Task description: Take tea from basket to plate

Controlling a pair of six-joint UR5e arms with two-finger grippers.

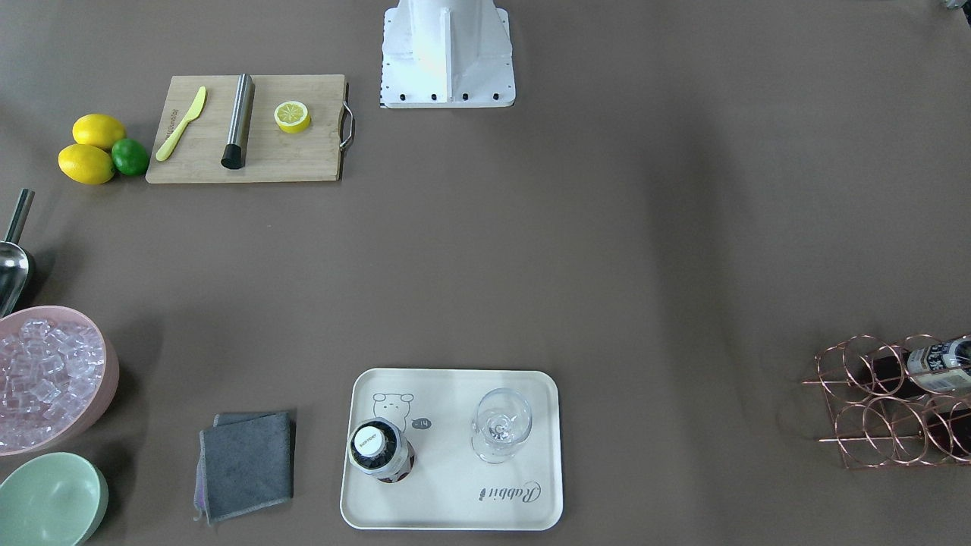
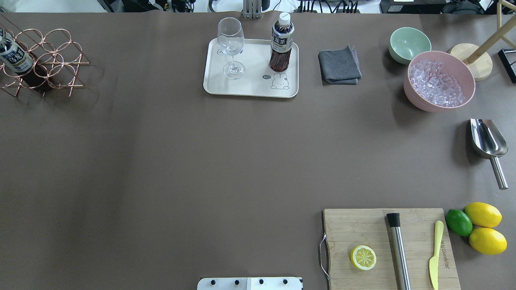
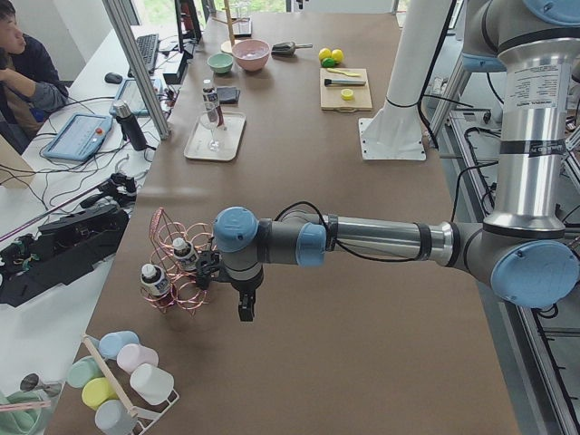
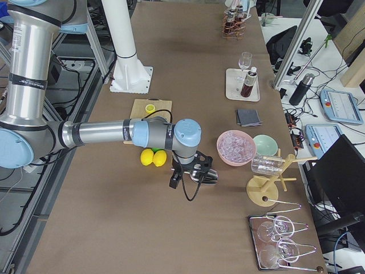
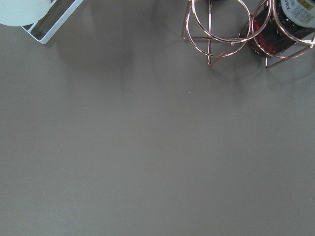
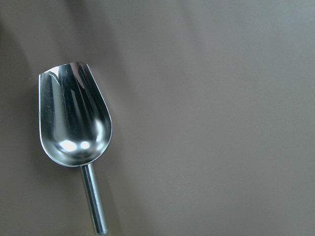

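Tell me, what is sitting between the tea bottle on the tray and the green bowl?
A folded grey cloth lies between the tea bottle on the tray and the green bowl, touching neither. The overhead view shows it clearly.

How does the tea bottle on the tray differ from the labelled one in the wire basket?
On the plate, the standing bottle is upright beside the wine glass; in the basket, the lying bottle rests tilted through a ring cell. The standing bottle's white cap shows from overhead; the lying bottle's is cut off there. Both hold dark liquid with black-and-white labels.
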